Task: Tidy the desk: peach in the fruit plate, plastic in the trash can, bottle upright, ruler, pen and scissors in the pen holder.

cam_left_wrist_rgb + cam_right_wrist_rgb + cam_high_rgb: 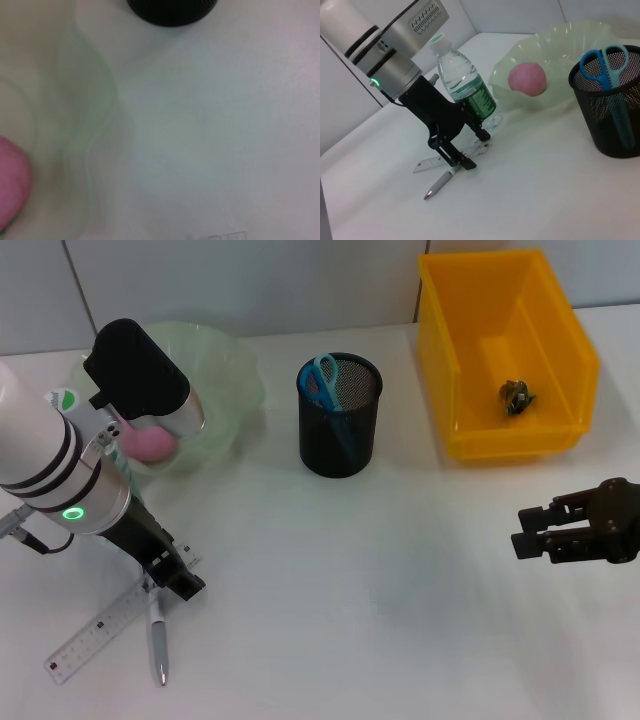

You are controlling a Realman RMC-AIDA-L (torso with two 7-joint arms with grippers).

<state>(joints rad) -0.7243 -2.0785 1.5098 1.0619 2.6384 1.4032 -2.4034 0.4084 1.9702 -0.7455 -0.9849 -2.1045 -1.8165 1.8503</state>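
Observation:
My left gripper (173, 576) is low over the table at the front left, open, its fingers astride the far ends of the clear ruler (95, 636) and the silver pen (158, 642); the right wrist view shows it too (474, 149), with the pen (440, 184). The pink peach (150, 444) lies in the green fruit plate (225, 365). The water bottle (464, 87) stands upright behind my left arm. Blue scissors (322, 381) stand in the black mesh pen holder (340, 435). Crumpled plastic (517, 397) lies in the yellow bin (470, 445). My right gripper (532, 531) hovers open at the right.
The left wrist view shows the peach (12, 185), the plate's rim (95, 125), the holder's base (172, 10) and bare white table between. A white wall stands behind the desk.

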